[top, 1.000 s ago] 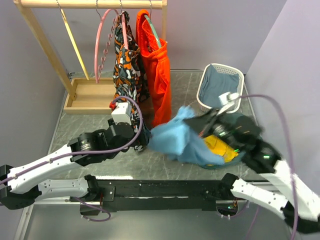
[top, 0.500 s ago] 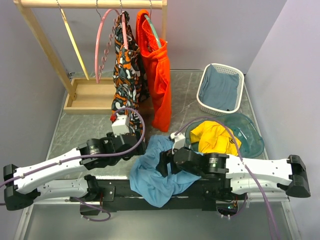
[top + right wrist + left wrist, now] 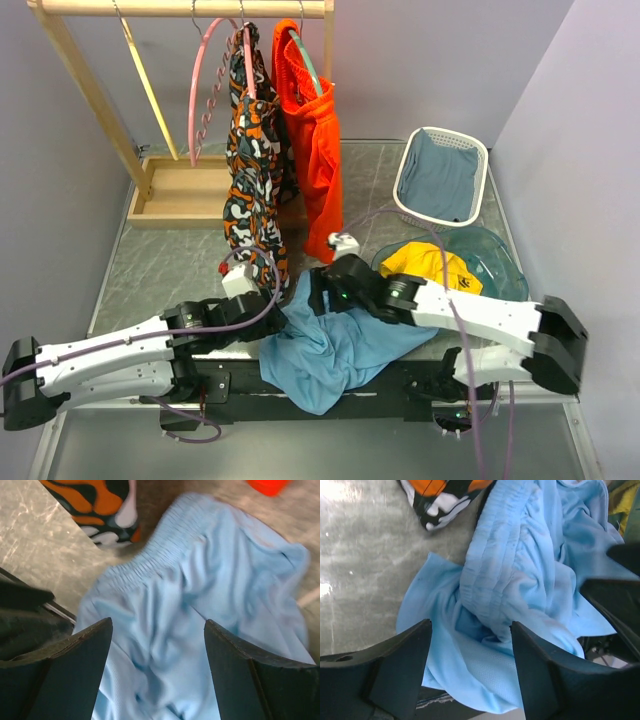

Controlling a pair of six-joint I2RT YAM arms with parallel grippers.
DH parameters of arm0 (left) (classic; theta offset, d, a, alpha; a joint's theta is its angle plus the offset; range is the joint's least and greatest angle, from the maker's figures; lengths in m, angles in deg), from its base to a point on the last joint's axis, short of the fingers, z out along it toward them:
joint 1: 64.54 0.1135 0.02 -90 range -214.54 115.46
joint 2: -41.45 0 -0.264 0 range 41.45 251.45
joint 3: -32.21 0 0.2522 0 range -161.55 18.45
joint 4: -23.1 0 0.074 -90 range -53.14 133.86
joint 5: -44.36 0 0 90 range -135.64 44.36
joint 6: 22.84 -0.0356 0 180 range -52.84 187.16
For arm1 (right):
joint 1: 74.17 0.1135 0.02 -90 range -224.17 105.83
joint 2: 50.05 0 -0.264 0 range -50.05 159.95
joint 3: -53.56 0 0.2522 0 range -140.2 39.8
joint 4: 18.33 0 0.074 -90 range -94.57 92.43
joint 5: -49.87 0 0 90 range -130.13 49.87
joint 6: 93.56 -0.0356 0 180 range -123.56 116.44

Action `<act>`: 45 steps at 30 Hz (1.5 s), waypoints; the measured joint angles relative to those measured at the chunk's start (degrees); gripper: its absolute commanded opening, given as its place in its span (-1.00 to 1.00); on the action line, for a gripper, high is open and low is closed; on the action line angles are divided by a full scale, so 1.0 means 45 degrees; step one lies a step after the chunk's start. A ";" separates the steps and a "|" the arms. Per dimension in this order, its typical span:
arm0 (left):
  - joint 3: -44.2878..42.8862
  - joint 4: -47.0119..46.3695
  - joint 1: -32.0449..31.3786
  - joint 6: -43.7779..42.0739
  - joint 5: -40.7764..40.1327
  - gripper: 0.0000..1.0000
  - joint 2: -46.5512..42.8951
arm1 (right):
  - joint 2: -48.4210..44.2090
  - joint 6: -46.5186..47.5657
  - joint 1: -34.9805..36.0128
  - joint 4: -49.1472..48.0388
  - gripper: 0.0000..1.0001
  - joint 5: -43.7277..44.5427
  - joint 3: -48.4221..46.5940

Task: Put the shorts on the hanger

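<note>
The light sky-blue shorts point(image 3: 330, 348) lie crumpled at the table's near edge, partly draped over the black base rail. In the left wrist view the shorts point(image 3: 520, 580) cover much of the frame, their gathered waistband uppermost. My left gripper point(image 3: 272, 318) is at their left side, and my left gripper point(image 3: 470, 665) stands open with fabric lying between its fingers. My right gripper point(image 3: 318, 295) hovers over their upper edge. In the right wrist view my right gripper point(image 3: 157, 672) is open above the blurred shorts point(image 3: 200, 605). The pink hanger point(image 3: 203, 95) hangs bare on the wooden rack.
The rack point(image 3: 180, 8) also carries a cream hanger point(image 3: 150, 90), a patterned garment point(image 3: 255, 150) and orange shorts point(image 3: 318, 150) on a teal hanger. A white basket point(image 3: 405, 180) with grey-blue cloth and a teal bowl point(image 3: 500, 270) with yellow cloth stand at right.
The right gripper opened and let the shorts go; its arm swung left across the front. The shorts dropped to the near table edge. The left gripper drew back toward them and narrowed.
</note>
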 measured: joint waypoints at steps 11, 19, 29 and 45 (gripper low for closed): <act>0.1205 0.0539 0.0000 0.2147 0.0107 -0.04 -0.2312 | 0.4449 0.0855 -0.0005 -0.1345 0.75 -0.1651 -0.2351; 0.1331 0.0782 0.0000 0.2681 -0.0136 -0.07 -0.2317 | 0.5192 0.0763 0.0044 -0.1987 -1.00 -0.2191 -0.1020; 0.0748 -0.0335 0.0117 0.1520 0.0379 -0.05 -0.0364 | -0.3060 0.1005 -0.0214 -0.2671 -1.00 -0.0058 0.1069; -0.1447 -0.3070 0.0607 -0.0651 0.2545 0.19 0.2900 | -1.1404 0.2370 -0.0219 -0.3342 -1.00 -0.0083 0.5275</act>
